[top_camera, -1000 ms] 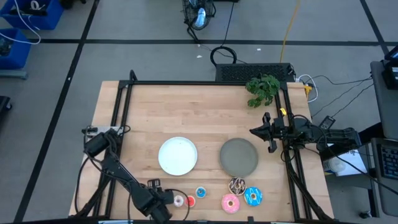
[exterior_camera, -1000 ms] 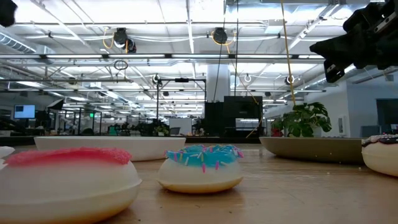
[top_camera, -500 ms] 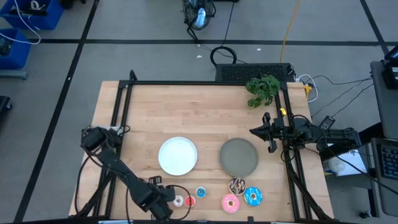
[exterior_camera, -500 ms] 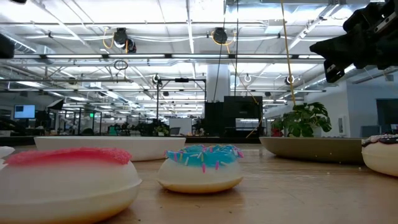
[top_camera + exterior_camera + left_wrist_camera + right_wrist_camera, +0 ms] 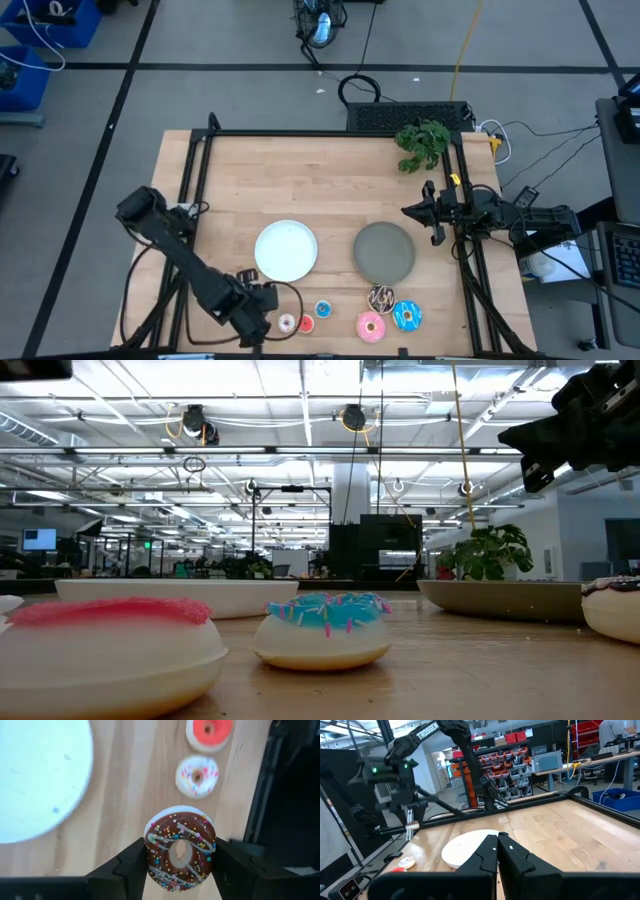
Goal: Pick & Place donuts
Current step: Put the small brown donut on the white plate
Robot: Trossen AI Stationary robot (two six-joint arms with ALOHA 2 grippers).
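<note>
Near the tabletop's front-left edge, left end effector clamps a tiny brown donut, lifted. Advice: keep grip, carry level over white plate. Right end effector closed, idle.

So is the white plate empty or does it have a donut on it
Empty. The high view shows the white plate bare; the left gripper holds the small brown donut beside it.

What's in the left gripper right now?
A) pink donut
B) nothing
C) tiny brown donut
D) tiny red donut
C: in the left wrist view the left gripper is shut on the tiny brown donut, lifted above the wood, while the red donut lies on the table.
</note>
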